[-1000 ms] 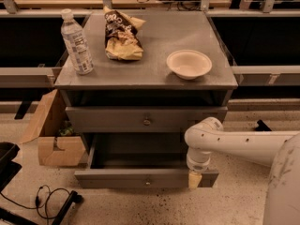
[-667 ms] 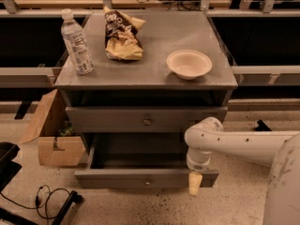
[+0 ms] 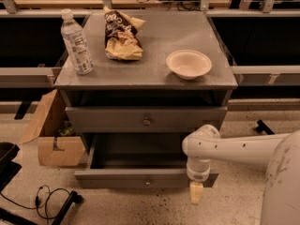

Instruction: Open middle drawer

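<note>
Middle drawer (image 3: pixel 146 121): shut, knob untouched.
End effector (image 3: pixel 197 192): at 5 o'clock, beside pulled-out lower drawer (image 3: pixel 117 178); grip cannot tell.
Left: reach, whole pull.

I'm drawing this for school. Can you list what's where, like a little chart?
cabinet top: bottle, snack bag, bowl
middle drawer: pulled out
drawer above: shut
tool: low, at the middle drawer's right front corner
floor, left: cardboard box
</note>
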Robot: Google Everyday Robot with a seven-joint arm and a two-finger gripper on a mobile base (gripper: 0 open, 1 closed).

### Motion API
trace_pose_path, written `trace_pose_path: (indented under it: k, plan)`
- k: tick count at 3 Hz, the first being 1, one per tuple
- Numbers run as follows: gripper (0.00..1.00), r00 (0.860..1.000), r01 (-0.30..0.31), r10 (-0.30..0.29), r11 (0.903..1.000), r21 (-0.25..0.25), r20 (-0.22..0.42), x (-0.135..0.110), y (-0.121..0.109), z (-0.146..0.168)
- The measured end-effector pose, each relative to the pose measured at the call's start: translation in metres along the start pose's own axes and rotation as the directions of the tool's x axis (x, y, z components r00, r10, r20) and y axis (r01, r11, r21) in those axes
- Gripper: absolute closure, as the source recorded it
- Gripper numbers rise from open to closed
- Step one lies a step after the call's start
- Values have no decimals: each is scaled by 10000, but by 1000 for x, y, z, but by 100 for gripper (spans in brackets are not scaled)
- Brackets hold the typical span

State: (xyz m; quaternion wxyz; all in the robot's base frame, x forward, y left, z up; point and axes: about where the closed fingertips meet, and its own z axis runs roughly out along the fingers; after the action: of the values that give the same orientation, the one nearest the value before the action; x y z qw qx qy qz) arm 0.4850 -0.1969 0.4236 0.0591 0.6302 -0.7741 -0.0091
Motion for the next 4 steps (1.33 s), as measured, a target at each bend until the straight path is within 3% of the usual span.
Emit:
trace_pose_path:
  k: [1,3,4]
  plan:
    - [41,9973,-129,72,9969,-778,-729,13,52,9]
    - [88,9973,-130,73,9969,-778,-729,13,48,-3]
    - [100,9973,-130,73,9969,-779,-729,13,48,-6]
